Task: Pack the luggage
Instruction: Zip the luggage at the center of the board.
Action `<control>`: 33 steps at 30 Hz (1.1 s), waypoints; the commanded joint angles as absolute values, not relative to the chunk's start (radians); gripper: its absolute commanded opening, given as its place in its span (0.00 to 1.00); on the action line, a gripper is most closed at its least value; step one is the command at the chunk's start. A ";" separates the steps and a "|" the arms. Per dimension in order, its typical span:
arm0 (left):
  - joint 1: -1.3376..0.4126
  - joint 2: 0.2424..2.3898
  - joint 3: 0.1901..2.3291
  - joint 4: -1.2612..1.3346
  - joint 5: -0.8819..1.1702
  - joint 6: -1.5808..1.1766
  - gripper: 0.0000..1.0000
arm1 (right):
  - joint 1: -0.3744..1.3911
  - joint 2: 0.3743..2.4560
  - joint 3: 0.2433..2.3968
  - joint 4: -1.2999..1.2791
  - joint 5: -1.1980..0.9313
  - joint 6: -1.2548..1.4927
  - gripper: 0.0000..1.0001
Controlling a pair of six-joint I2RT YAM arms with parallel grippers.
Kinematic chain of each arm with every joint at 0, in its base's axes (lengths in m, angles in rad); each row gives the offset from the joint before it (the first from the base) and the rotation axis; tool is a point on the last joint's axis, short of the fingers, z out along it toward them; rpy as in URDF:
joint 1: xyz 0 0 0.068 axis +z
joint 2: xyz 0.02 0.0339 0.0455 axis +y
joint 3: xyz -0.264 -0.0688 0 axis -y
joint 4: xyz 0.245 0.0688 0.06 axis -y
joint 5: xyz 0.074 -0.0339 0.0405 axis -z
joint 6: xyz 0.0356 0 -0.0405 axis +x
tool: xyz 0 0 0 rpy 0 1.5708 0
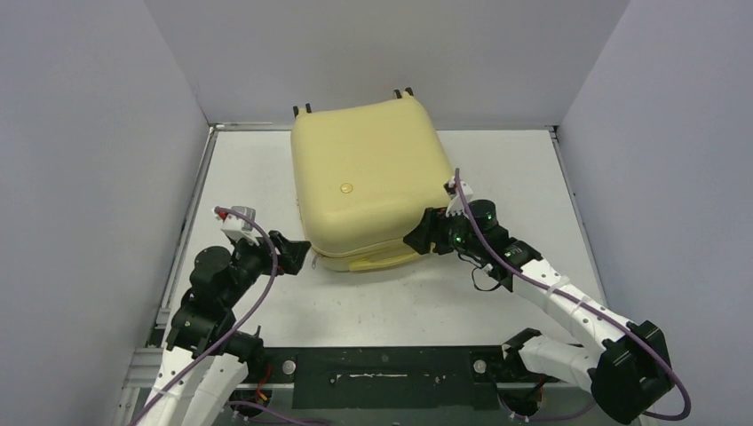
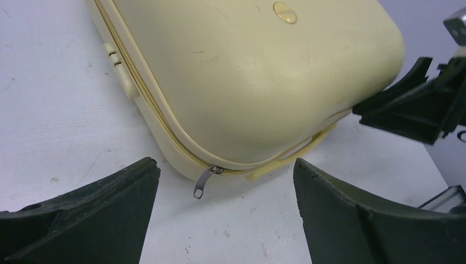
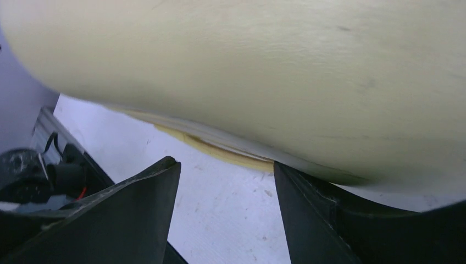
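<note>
Luggage (image 1: 368,182) lies between left claw (image 1: 300,251) and right claw (image 1: 424,232) (perhaps touching).

The white, lightly scuffed surface (image 1: 400,302) carries one thing: the pale yellow luggage (image 1: 368,173), lying flat toward its far edge.

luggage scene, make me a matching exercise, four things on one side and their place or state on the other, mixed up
Things:
1 luggage
2 zipper pull
3 left gripper
4 right gripper

Place or state:
a silver, dangling at the seam
b open, at the luggage's near left corner
c pale yellow, lid down
d at the luggage's near right corner

Pairs: 1-c, 2-a, 3-b, 4-d
</note>
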State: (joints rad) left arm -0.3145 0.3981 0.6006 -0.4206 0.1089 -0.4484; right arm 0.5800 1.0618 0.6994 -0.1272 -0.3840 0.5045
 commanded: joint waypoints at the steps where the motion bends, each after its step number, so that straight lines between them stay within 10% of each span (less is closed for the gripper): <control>1: -0.328 0.455 0.565 -0.320 0.221 -0.375 0.90 | 0.461 1.098 0.691 -0.013 -0.251 0.572 0.66; 11: -0.401 0.739 0.562 -0.241 0.312 -0.331 0.66 | 0.458 1.051 0.669 0.014 -0.317 0.520 0.75; 18: -0.742 0.819 0.553 -0.224 -0.146 -0.334 0.68 | 0.468 1.008 0.663 -0.088 -0.324 0.487 0.77; 28: -0.755 0.898 0.550 -0.193 -0.292 -0.363 0.63 | 0.509 0.940 0.657 -0.120 -0.332 0.511 0.78; 33: -0.756 0.849 0.470 -0.061 -0.171 -0.371 0.35 | 0.515 0.920 0.645 -0.119 -0.326 0.511 0.78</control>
